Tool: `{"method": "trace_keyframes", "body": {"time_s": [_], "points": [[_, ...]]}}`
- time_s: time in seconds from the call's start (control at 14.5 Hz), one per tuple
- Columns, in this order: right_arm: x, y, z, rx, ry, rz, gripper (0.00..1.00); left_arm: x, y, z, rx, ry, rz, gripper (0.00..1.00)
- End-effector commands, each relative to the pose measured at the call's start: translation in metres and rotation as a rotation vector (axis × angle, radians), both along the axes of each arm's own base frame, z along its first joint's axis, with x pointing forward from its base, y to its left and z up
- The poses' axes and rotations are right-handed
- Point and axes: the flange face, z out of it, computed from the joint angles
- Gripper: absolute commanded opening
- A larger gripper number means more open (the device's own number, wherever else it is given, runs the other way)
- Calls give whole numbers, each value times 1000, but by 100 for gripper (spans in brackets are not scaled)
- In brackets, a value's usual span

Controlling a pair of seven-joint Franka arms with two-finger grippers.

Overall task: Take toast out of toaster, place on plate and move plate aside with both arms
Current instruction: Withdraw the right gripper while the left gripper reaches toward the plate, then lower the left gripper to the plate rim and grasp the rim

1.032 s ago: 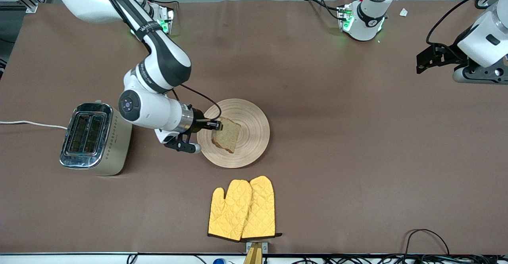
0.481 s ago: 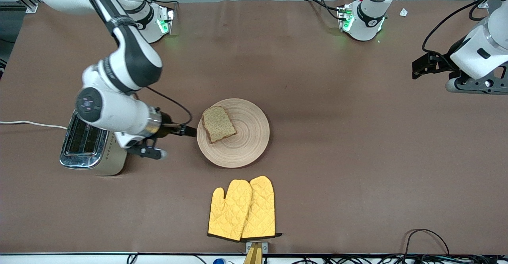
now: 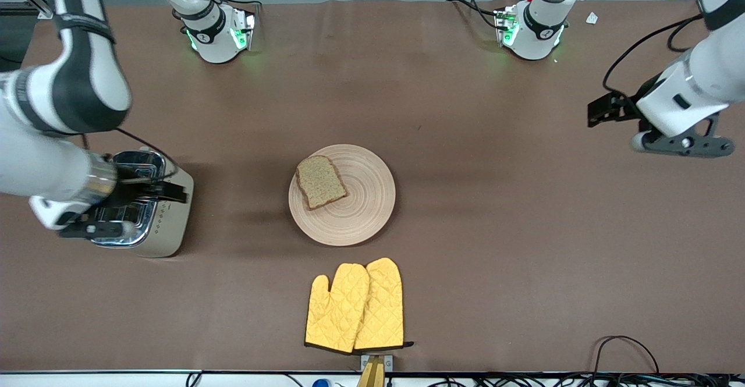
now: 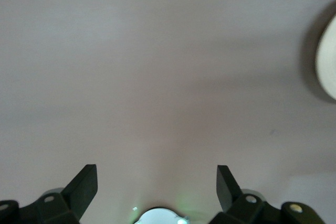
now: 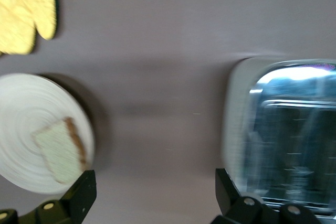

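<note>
A brown cloth-covered table point(image 3: 465, 113) fills the scene, both arm bases standing along its farthest edge. Dead centre sits the plate point(image 3: 361, 212), round and pale with ring grooves, and the toast point(image 3: 320, 181) lies flat on it, on the part of the plate toward the right arm's end, nobody touching it. The right gripper point(image 3: 174, 192) is up over the toaster point(image 3: 166, 224), jaws spread wide and empty, fingers pointing nearly straight down; the toast is well apart from those jaws, off to the side of the fingertips with bare cloth between. From the right wrist view the two fingers point(image 5: 84, 192) stand far apart at the frame's edge, the chrome toaster point(image 5: 283, 135) just beside one finger, the plate point(image 5: 26, 114) and toast point(image 5: 58, 150) just ahead of the other, a yellow mitt point(image 5: 26, 11) farther out. The left gripper point(image 3: 602, 110) hangs over bare cloth at the left arm's end of the table, jaws also wide with nothing between them, and the arm is moving; plate and toast are well apart from it. The left wrist view confirms it: two fingers point(image 4: 84, 184) parted, plain cloth between them, only a sliver of the plate point(image 4: 328, 61) at the edge. A pair of yellow mitts point(image 3: 355, 305) lies nearer the front camera than the plate, close to the table's near edge.
</note>
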Motion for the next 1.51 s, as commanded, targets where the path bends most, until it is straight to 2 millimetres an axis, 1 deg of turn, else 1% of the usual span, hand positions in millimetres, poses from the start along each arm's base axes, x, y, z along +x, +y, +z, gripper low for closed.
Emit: {"method": "trace_keyframes", "body": {"time_s": [0.0, 0.07, 0.14, 0.28, 0.41, 0.48, 0.62, 0.69, 0.76, 0.83, 0.89, 0.96, 1.03, 1.1, 1.17, 1.38, 1.44], "points": [[-24, -50, 39, -20, -16, 64, 100, 13, -15, -43, -120, -5, -32, 100], [-33, -64, 51, -22, -8, 71, 100, 21, -19, -62, -166, -12, -68, 100], [-40, -74, 62, -26, -7, 72, 100, 27, -24, -78, -210, -7, -98, 100], [-57, -84, 86, -27, -14, 67, 100, 41, -32, -115, -299, 20, -133, 100], [-77, -88, 107, -45, -21, 57, 100, 52, -40, -151, -379, 28, -186, 100], [-88, -87, 112, -56, -25, 42, 100, 57, -49, -172, -432, 27, -223, 100], [-104, -85, 121, -78, -19, -59, 100, 66, -57, -213, -537, 34, -227, 100], [-112, -85, 119, -74, -21, -62, 100, 70, -62, -233, -579, 20, -236, 100], [-116, -83, 119, -73, -25, -59, 100, 73, -69, -251, -609, 7, -251, 100], [-114, -83, 122, -74, -30, -58, 100, 76, -79, -269, -647, -19, -272, 100], [-110, -82, 143, -80, -70, -69, 100, 77, -87, -290, -679, -34, -283, 97], [-106, -83, 151, -92, -73, -70, 100, 78, -94, -305, -707, -51, -280, 95], [-102, -90, 153, -99, -66, -79, 100, 78, -106, -316, -738, -69, -269, 90], [-99, -91, 156, -98, -75, -78, 100, 76, -118, -328, -759, -72, -253, 85], [-99, -90, 158, -99, -81, -84, 100, 74, -129, -336, -775, -81, -238, 81], [-98, -93, 160, -98, -95, -90, 100, 66, -162, -367, -822, -88, -187, 69], [-98, -90, 161, -96, -95, -82, 100, 62, -178, -375, -834, -96, -167, 65]]}}
